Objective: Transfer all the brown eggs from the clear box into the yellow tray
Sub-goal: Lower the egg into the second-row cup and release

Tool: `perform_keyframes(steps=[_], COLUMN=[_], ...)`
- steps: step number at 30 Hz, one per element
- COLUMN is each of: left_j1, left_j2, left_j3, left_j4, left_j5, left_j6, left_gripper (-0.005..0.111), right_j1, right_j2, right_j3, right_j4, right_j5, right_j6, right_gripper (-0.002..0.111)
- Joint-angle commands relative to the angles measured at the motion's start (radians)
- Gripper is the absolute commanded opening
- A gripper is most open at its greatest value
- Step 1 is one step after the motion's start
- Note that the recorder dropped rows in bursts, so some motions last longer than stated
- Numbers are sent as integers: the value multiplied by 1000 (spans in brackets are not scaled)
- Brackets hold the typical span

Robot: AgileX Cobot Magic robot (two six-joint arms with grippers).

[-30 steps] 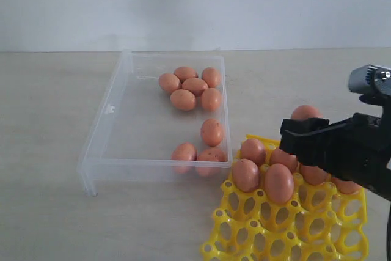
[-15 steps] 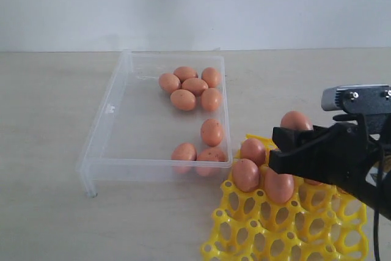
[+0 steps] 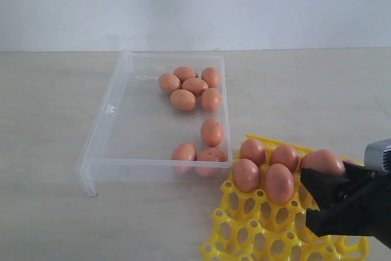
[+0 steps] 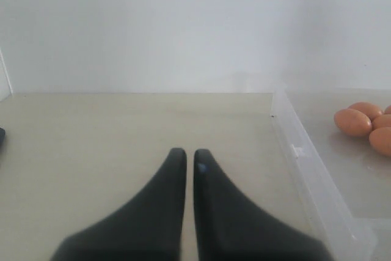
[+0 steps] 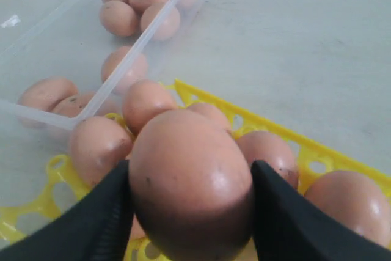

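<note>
Tabletop [image 3: 49, 151]: egg [image 5: 186, 163] clamped inside right hand [image 5: 189, 178].

Plain white wall [image 3: 195, 4] behind a pale beige tabletop [image 3: 43, 108], in soft, even light

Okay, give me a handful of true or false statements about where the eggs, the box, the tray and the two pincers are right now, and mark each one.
1. The right pincer holds a brown egg above the yellow tray. True.
2. The clear box is empty. False: several brown eggs lie in it.
3. The left pincer is shut with nothing between its fingers. True.
4. The yellow tray stands inside the clear box. False: it sits on the table beside the box's near corner.
5. Every cup of the yellow tray is filled. False: the front cups are bare.
</note>
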Motion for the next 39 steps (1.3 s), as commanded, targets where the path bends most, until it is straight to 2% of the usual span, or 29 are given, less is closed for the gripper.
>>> perform_keyframes(steps=[1, 6, 11, 18, 39], left_j1=[-1, -1, -1, -1, -1], left_j2=[-4, -4, -4, -4, -4], left_j3=[4, 4, 4, 4, 4], left_j4=[2, 2, 2, 2, 2], left_j5=[-4, -4, -4, -4, -4], left_j6=[0, 0, 0, 0, 0], left_gripper=[4, 4, 4, 4, 4], right_j1=[2, 2, 2, 2, 2], right_j2=[-7, -7, 27, 88, 143], right_j3=[2, -8, -50, -61, -61], right_j4=[-41, 60, 44, 9, 4], right_j5=[0, 29, 101, 114, 68], right_j6=[-14, -50, -84, -89, -73], right_gripper=[0, 0, 0, 0, 0])
